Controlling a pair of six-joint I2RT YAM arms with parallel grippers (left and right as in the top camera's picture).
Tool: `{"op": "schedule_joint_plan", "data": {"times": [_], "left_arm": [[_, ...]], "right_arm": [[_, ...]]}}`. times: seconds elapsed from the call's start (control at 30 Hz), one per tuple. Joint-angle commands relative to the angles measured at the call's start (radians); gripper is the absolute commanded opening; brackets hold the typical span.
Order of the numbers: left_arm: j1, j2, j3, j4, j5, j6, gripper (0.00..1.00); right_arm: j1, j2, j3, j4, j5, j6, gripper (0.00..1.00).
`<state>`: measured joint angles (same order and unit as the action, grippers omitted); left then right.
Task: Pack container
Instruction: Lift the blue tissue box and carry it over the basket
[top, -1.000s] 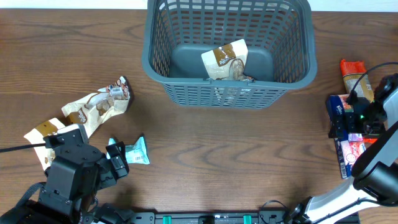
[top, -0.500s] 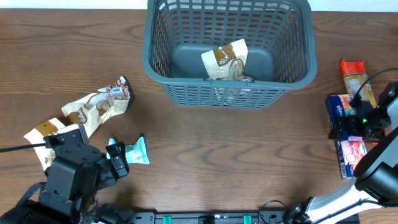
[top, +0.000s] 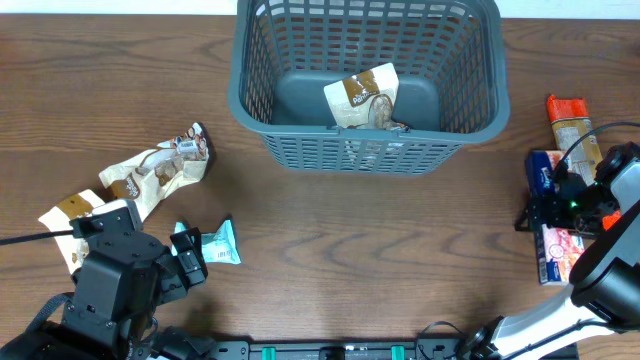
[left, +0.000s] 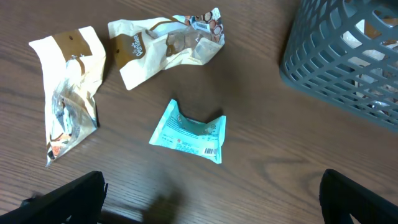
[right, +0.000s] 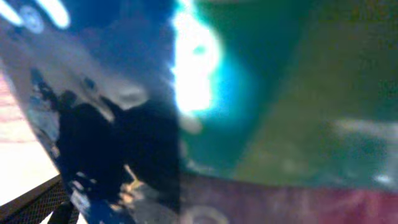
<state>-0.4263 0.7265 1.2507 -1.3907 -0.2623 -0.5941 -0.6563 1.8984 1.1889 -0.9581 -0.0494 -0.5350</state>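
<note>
Overhead: right gripper (top: 542, 208) low over blue snack pack (top: 540, 168), jaws wide, pick step. Next: close on pack, carry to container (top: 300, 150). Left gripper (top: 188, 255) idle, jaws wide.

One basket (top: 365, 152) — six snack packs (top: 160, 170).

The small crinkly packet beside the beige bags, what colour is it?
The small crinkly plastic packet is light teal; the left wrist view shows it best.
</note>
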Motion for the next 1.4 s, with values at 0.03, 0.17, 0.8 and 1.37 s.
{"op": "schedule_joint_plan", "data": {"times": [0.03,0.17,0.8,1.37], "left_arm": [[0.006,0.004,0.006,-0.005,-0.013,0.017,0.99],[0.006,0.004,0.006,-0.005,-0.012,0.017,0.99],[0.006,0.004,0.006,-0.005,-0.012,0.017,0.99],[0.006,0.004,0.006,-0.005,-0.012,0.017,0.99]], "right_arm": [[-0.004,0.000,-0.006,0.023,-0.115,-0.011,0.99],[-0.004,0.000,-0.006,0.039,-0.143,-0.012,0.97],[-0.004,-0.008,0.035,0.259,-0.204,0.409,0.02],[-0.004,-0.010,0.668,0.299,-0.999,0.811,0.02]]}}
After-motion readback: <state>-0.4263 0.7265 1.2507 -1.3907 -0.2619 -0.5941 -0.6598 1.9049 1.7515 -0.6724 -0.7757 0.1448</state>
